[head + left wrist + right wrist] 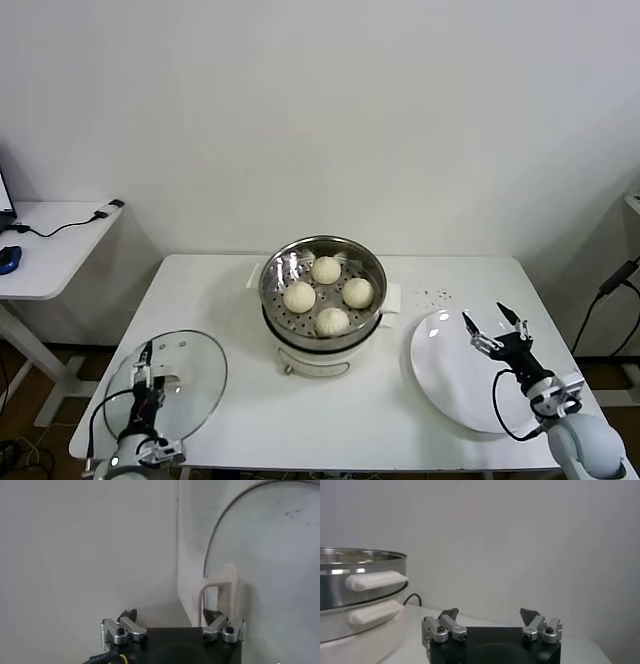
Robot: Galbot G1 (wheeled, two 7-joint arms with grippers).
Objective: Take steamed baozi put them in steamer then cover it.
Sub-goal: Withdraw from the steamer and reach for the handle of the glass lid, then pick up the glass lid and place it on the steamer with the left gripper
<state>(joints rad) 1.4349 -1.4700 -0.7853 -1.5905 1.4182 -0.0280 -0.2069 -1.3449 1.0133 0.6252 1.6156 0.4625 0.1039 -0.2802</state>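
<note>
- Head view: one white table (330, 420), seen from above, with everything on it.
- One steel steamer (322, 290) near the table's middle toward the far edge, upright on its white pot base, mouth up, uncovered.
- Four buns (328, 293) inside on the holed floor, domes up, set in a diamond: one far, one near, one to each side. Round, so no long axis to name.
- One glass lid (185, 375) flat on the near left corner, well apart from the steamer, its edge just inside the table's rim; white handle (178, 379) at centre, partly hidden behind the arm, so its long axis cannot be told here.
- One white plate (455, 375) on the near right side, bare.
- Left gripper (148, 352) over the lid beside the handle, spread wide, nothing held.
- Right gripper (493, 318) above the plate's far edge, fingers splayed wide, holding nothing.

- Left wrist view: left gripper (171, 617) fully apart and empty; lid (260, 545) ahead with its metal rim showing as one arc; handle (220, 597) just beyond one fingertip, seen as a loop.

- Right wrist view: right gripper (490, 615) fully apart, empty, above the white surface.
- Steamer (350, 587) off to one side, upright, its two white side handles (376, 580) stacked one above the other, each lying level.
</note>
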